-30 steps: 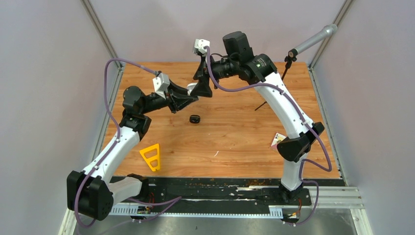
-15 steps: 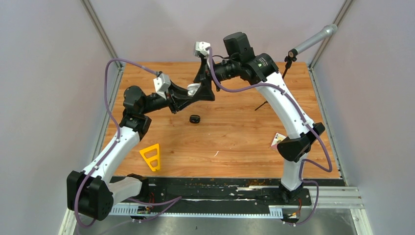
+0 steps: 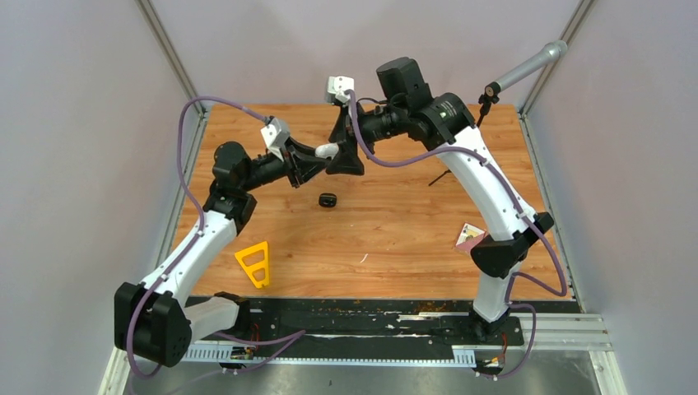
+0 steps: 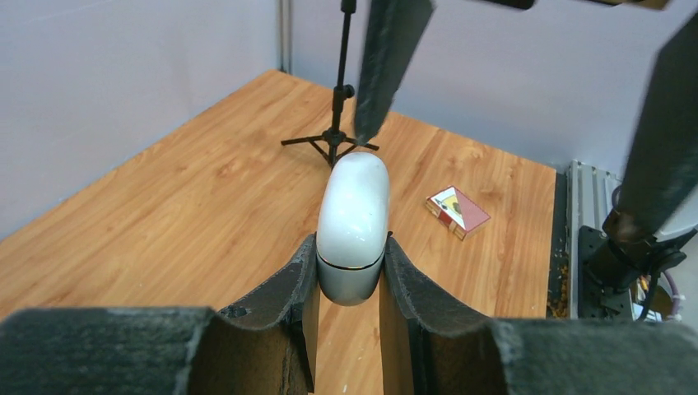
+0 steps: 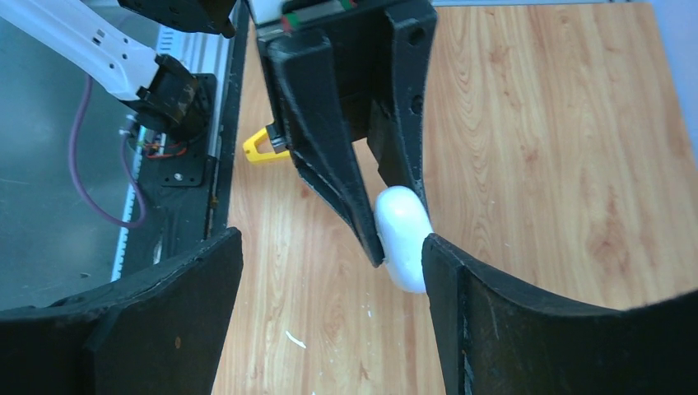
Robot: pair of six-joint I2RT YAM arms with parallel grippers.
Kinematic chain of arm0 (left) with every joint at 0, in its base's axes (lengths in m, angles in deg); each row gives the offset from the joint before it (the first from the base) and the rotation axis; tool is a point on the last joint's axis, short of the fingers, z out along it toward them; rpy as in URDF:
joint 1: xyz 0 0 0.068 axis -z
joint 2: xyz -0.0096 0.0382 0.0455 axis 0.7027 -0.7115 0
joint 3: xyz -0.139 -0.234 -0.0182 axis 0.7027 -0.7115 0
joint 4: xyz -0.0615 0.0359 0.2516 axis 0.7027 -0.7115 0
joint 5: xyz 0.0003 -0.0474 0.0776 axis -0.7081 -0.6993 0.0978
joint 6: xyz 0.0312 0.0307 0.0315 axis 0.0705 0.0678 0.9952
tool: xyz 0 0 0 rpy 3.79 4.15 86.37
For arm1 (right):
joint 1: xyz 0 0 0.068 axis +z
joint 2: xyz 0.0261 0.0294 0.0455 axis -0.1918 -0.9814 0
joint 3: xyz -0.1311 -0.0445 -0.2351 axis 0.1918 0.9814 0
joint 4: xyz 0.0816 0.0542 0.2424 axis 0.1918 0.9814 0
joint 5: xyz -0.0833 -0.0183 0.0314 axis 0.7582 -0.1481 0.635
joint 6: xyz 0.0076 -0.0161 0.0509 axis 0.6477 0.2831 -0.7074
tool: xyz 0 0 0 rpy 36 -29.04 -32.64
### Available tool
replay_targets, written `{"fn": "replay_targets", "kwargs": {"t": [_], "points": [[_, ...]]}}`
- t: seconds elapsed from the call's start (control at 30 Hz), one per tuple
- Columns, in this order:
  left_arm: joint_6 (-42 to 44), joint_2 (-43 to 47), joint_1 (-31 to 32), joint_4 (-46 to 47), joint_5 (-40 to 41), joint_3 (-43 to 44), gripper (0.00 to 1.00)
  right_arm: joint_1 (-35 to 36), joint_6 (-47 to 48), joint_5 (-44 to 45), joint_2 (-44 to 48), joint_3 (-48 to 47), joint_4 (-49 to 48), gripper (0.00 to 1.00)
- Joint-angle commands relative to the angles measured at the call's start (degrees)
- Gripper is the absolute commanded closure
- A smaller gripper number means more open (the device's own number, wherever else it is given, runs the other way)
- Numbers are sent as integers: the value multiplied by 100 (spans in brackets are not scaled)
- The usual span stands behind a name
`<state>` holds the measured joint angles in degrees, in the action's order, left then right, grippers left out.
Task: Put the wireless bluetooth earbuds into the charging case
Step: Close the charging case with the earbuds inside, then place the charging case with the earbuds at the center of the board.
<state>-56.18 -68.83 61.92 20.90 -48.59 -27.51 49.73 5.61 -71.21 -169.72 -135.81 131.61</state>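
The left gripper [image 4: 350, 247] is clamping the white charging case [image 4: 354, 206] by its lower half, lid shut and pointing away from the wrist. Over the last second it has been tilting the case up toward its partner. The right gripper [image 5: 329, 243] has been closing in from the other side and is now standing wide open around the case's free end. The case is sitting hard by one finger [image 5: 444, 280], with the other well apart. I'm guessing it is done with the shut case and about to back away. A black case [image 3: 328, 200] is lying on the table below both grippers. No earbuds are showing anywhere.
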Motion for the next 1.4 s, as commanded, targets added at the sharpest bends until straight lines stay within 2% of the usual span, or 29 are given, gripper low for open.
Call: {"fn": "replay_targets", "kwargs": {"t": [0.0, 0.07, 0.2, 0.33, 0.6, 0.87, 1.0, 1.13, 1.23, 1.37], "points": [[-160, -110, 3, -38, 210, 78, 100, 78, 538, 973, 540, 17, 3, 21], [27, -146, 4, -221, 72, 15, 100, -109, 516, 1416, 658, 85, -79, 20], [852, -252, 19, -1253, -290, -286, 100, -918, 284, 1529, 958, 743, -314, 20], [1607, -251, 67, -2264, -214, -647, 100, -1152, 372, 1705, 1262, 1390, -342, 20], [1086, -1051, 89, -2928, -73, -709, 98, -1162, 511, 2144, 1396, 1836, -347, 19], [1581, -2197, 127, -4022, -359, -87, 98, -1161, 569, 2335, 1405, 2014, -368, 19], [1718, -2814, 420, -4409, -356, 357, 96, -1162, 661, 2431, 1455, 2073, -350, 19], [1501, -3370, 854, -4387, -3, 816, 92, -1170, 663, 2457, 1540, 2170, -359, 19], [383, -3636, 1031, -3805, 636, 1097, 87, -1174, 662, 2465, 1626, 2300, -350, 19], [-922, -3996, 1102, -3135, 1041, 1412, 85, -1170, 666, 2452, 1699, 2446, -326, 19]]}}
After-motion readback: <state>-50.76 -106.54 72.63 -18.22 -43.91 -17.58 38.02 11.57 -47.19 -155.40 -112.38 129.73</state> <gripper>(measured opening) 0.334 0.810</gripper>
